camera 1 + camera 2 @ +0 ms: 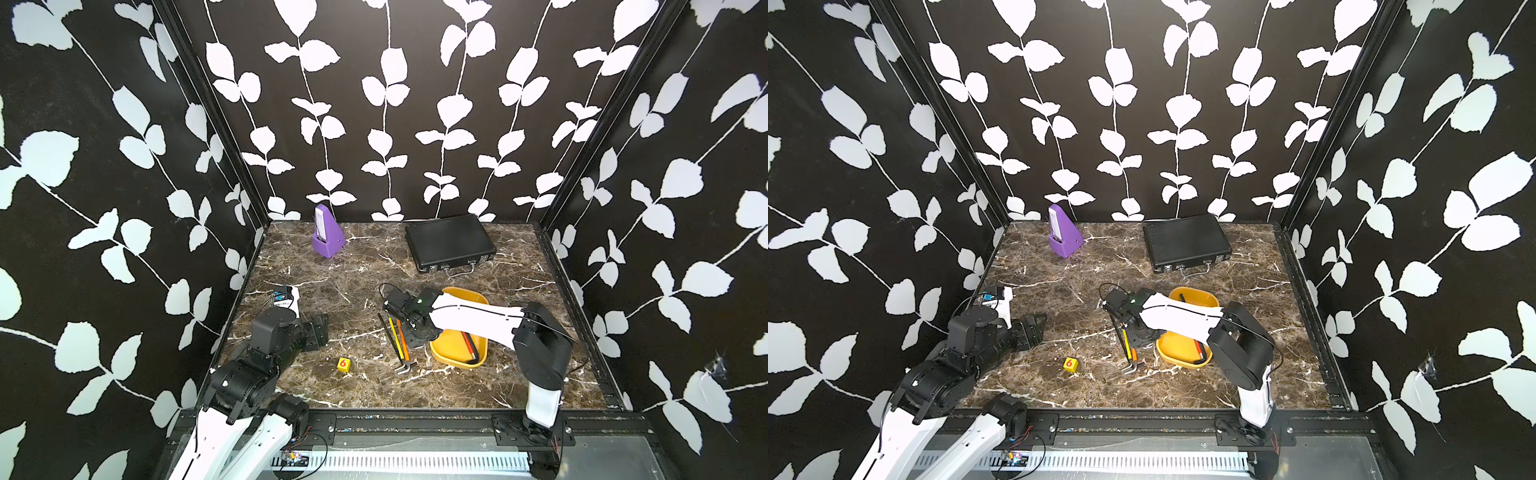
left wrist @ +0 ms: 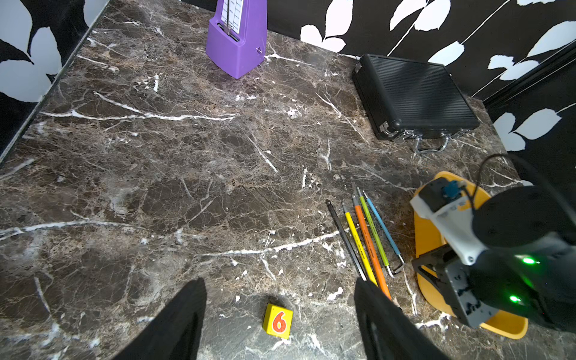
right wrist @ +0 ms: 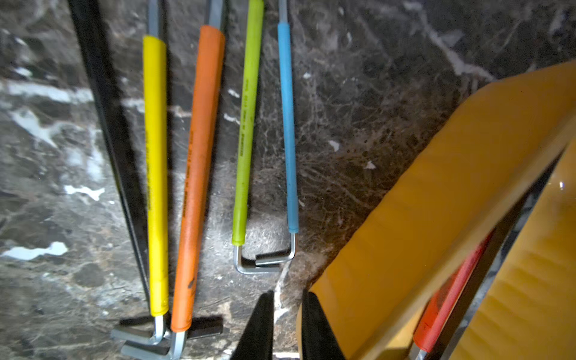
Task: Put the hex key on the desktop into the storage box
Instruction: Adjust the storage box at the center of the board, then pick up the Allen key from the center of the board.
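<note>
Several hex keys lie side by side on the desktop, just left of the yellow storage box. The right wrist view shows them as black, yellow, orange, green and blue. A red-sleeved hex key lies inside the storage box. My right gripper hangs low between the keys and the box rim. Its jaws are a narrow gap apart with nothing between them. My left gripper stands wide open and empty at the left.
A yellow cube marked 6 sits near the front, below my left gripper. A purple metronome and a black briefcase stand at the back. The right arm reaches across the storage box.
</note>
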